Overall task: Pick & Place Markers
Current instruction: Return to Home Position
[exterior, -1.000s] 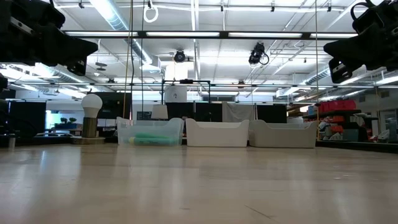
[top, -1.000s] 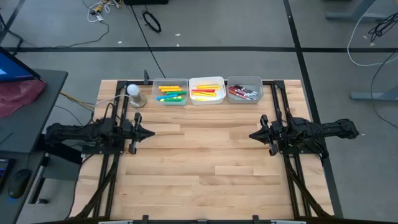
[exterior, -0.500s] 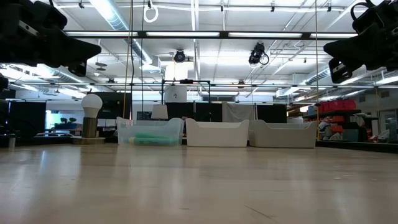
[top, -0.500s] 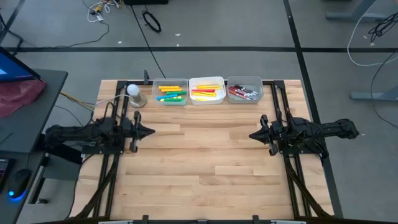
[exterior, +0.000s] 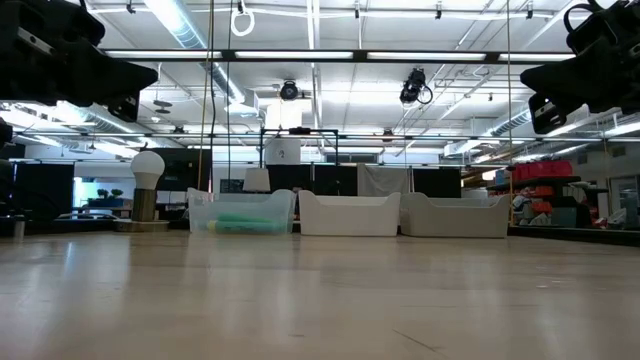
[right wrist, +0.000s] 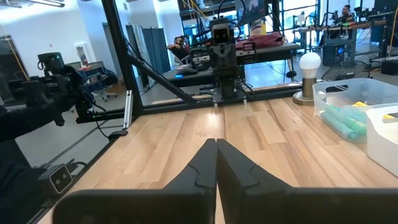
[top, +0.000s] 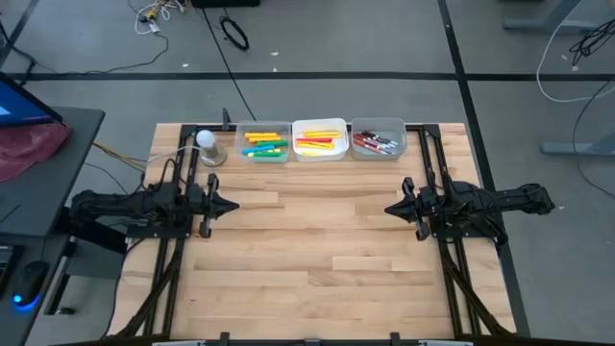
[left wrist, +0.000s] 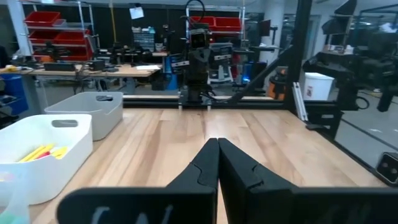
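The markers lie in three bins along the table's far edge: green, yellow and blue ones (top: 264, 145) in the left bin, yellow and pink-red ones (top: 319, 142) in the middle bin, dark red and maroon ones (top: 376, 142) in the right bin. My left gripper (top: 234, 205) stands shut at the table's left side, pointing level toward the right. My right gripper (top: 388, 209) stands shut at the right side, pointing level toward the left. Both hang above the table with nothing between their fingers, as the wrist views show at my left gripper (left wrist: 217, 144) and my right gripper (right wrist: 216, 144).
A lamp with a white bulb (top: 207, 144) stands on a round base at the far left, beside the left bin (top: 246, 128). The wooden tabletop (top: 317, 250) spreads bare between the two arms and toward the near edge. Black frame rails (top: 452, 279) run along both sides.
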